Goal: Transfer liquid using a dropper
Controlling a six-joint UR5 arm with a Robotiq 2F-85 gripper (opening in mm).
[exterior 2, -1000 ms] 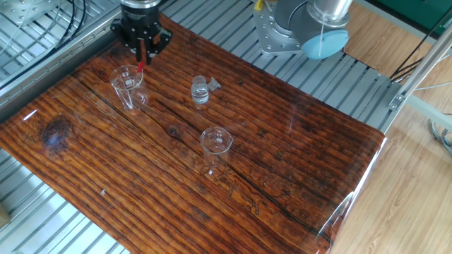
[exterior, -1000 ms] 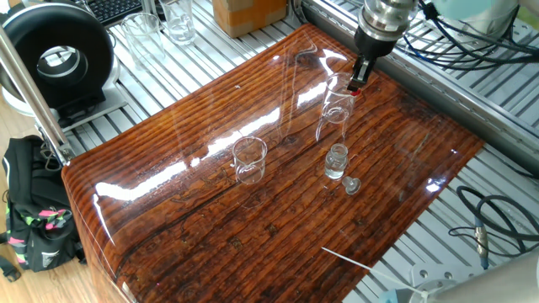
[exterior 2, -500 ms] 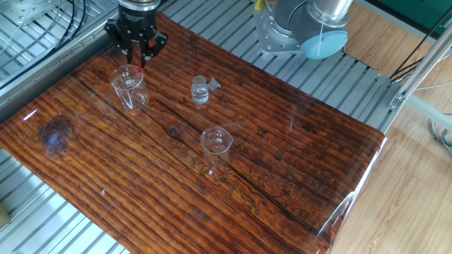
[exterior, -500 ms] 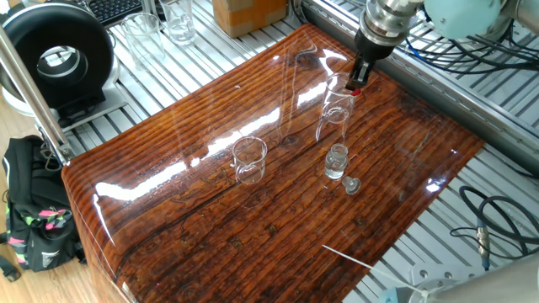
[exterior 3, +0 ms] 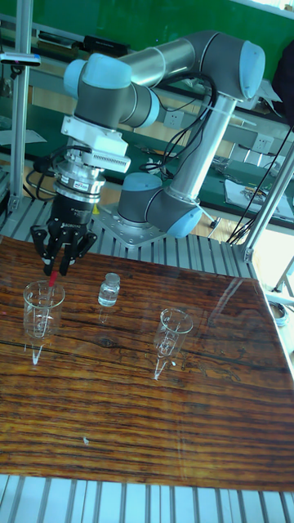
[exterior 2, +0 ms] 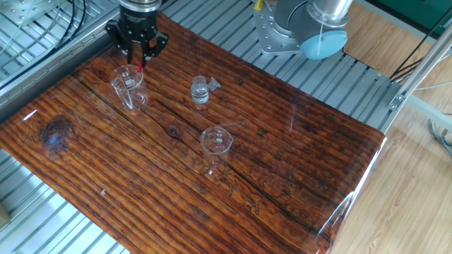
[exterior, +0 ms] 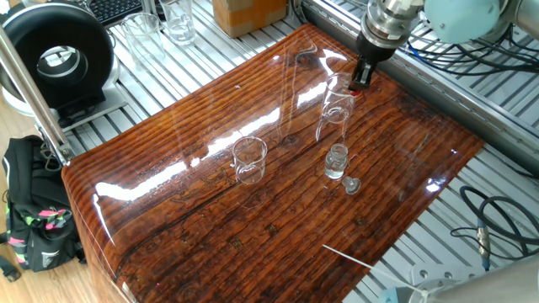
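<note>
Item: tool (exterior 3: 59,263) — upper left of the tall fixed view, upper right of one fixed view; fingers are opening around the red bulb of the dropper (exterior 3: 51,282), and I cannot confirm firm contact at this size

Item: dropper — stands in the beaker at left of the tall fixed view, bulb just above the rim, clear tube running down inside and hard to trace

Item: liquid — visible in the small bottle; I cannot say how much the beaker with the dropper holds

Item: second beaker — centre of the tabletop (exterior 2: 296,176), well apart from the tool; I take it as the receiving vessel

Item: stopper (exterior: 351,185) — lies just beside the small bottle

Risks, as I judge them:
- squeeze too hard on the bulb: liquid expelled early, or bulb slips off the tube
- lift off-axis: tube drags the rim, tips the beaker
- loose hold: dropper slides or tilts during carry, drips on the tabletop
- glare on the glossy wood hides spills from me
</note>
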